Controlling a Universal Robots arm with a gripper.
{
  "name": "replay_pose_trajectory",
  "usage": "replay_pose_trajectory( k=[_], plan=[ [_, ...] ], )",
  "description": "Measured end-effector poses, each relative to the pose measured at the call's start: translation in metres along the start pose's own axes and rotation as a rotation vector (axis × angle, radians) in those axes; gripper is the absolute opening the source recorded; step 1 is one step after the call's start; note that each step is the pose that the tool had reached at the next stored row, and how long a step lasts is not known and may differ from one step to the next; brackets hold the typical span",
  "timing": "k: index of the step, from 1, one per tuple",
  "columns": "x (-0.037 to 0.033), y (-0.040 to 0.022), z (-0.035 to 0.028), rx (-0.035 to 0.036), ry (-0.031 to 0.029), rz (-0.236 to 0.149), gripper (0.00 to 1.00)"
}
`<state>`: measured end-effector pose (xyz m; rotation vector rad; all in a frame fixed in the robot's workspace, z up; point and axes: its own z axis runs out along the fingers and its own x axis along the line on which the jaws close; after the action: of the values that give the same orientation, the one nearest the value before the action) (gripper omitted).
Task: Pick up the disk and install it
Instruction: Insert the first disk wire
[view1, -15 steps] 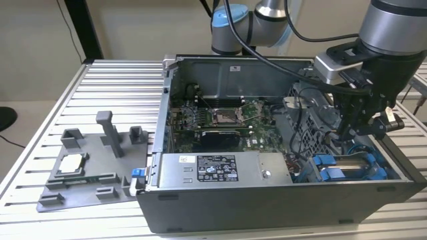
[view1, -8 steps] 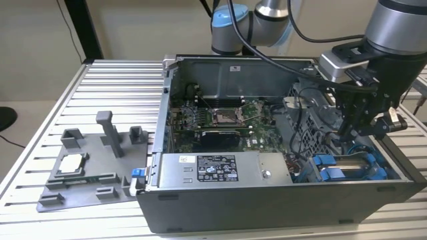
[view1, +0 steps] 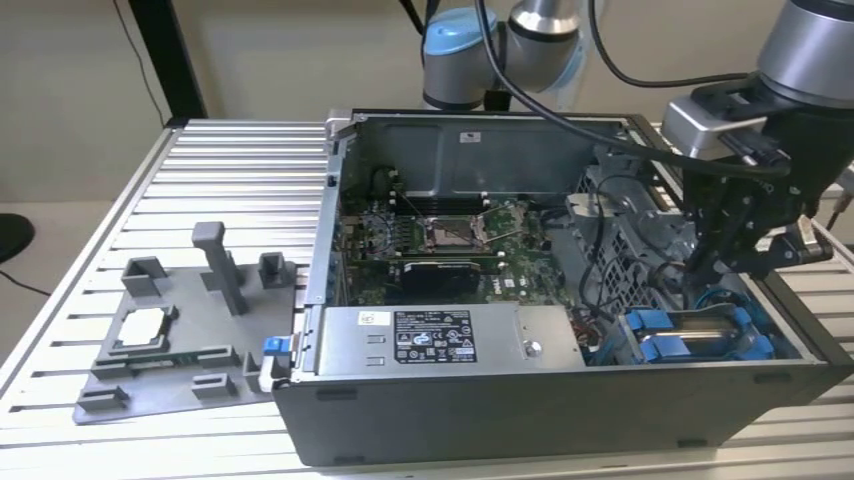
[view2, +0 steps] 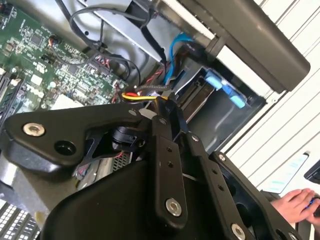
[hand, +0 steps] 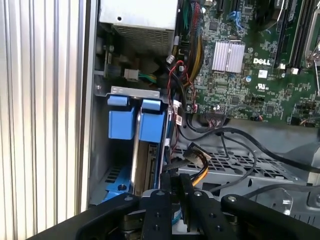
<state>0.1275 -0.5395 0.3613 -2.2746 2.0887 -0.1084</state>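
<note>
Disk (view1: 698, 330): flat silver-grey metal drive clipped in a blue plastic frame. It sits in the drive bay at the corner of the open dark grey computer case (view1: 534, 415), on the exterior view's right. The grey top face shows between the blue frame parts. Can't make out the label from here.

First wrist view: disk (hand: 150, 127) is seen end-on, with blue frame tabs side by side under a silver bracket and a thin metal edge running down between them. Second wrist view: the blue frame end (view2: 226, 91) pokes out of the bay.

Black gripper (view1: 694, 280) hangs over the case just beside the bay and isn't touching the disk. In both wrist views the gripper (hand: 176, 189) (view2: 167, 102) has its jaws drawn together with nothing held. Yellow-orange wire bundle (hand: 199, 162) runs right next to the tips.

Silver box with white label (view1: 441, 335) sits in the case near the bay. Grey plastic fixture (view1: 187, 340) sits on the ribbed aluminium table (view1: 227, 160), well away on the exterior view's left.
</note>
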Motion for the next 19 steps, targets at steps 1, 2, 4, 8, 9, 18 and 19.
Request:
replay_pose_trajectory(
  k=[1,2,4,8,9,18,19],
  plan=[
    [0.0003,-0.0036,0.0003,-0.0039,0.0008,0.000,0.00],
    [0.0006,-0.0077,0.0006,-0.0083,0.0015,0.000,0.00],
    [0.0013,-0.0150,0.0013,-0.0174,0.0022,-0.001,0.00],
    [0.0015,-0.0191,0.0017,-0.0221,0.0024,0.000,0.00],
    [0.0016,-0.0190,0.0016,-0.0222,0.0025,0.000,0.00],
    [0.0027,-0.0277,0.0052,-0.0407,0.0007,0.000,0.00],
    [0.0030,-0.0290,0.0062,-0.0444,0.0005,-0.001,0.00]
  ],
)
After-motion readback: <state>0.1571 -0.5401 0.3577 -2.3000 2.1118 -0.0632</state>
